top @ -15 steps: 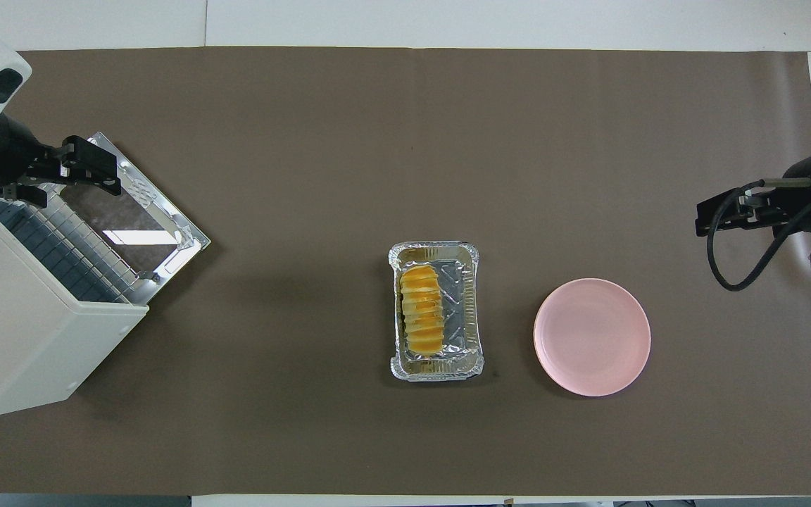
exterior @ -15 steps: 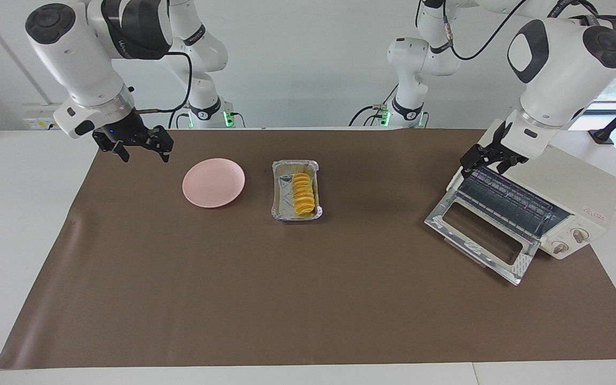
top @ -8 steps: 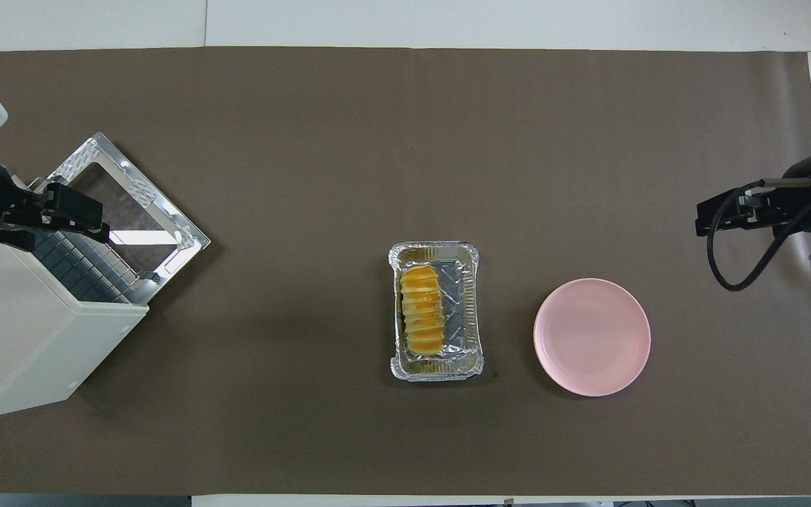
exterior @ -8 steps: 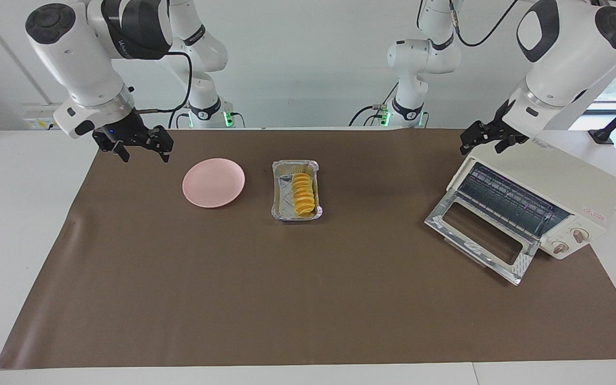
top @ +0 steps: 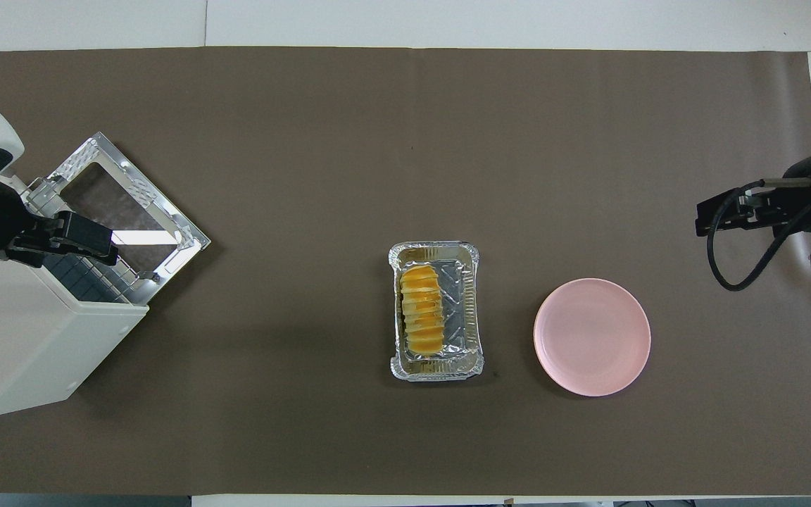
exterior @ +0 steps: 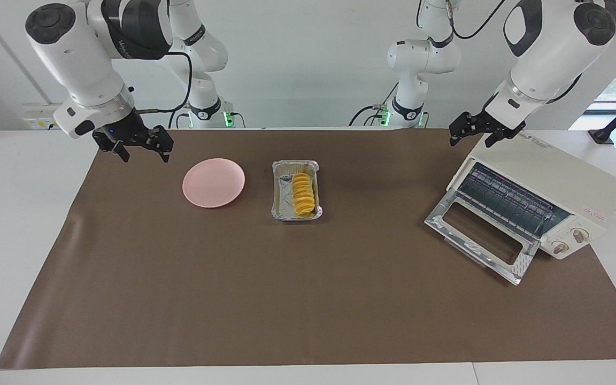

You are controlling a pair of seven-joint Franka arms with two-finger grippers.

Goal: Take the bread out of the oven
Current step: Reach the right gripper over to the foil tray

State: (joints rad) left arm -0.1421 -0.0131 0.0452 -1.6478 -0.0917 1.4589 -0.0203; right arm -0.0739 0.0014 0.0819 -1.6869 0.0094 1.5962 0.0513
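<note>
Two grippers: both up in the air, each with its fingers spread wide and nothing between them.
Left gripper (exterior: 470, 134): hangs over the oven's front opening, clear of the casing.
Oven: below the left gripper at the left arm's end of the table, its glass door (exterior: 482, 239) dropped fully open, wire rack bare.
Bread (exterior: 303, 194): well apart from the left gripper, toward the middle of the table, lying in the foil tray (exterior: 281, 200) along one of its long sides.
Right gripper (exterior: 139, 145): waits over the edge of the brown mat (exterior: 297, 299) at the right arm's end, the pink plate (exterior: 213, 182) lying between it and the bread.
</note>
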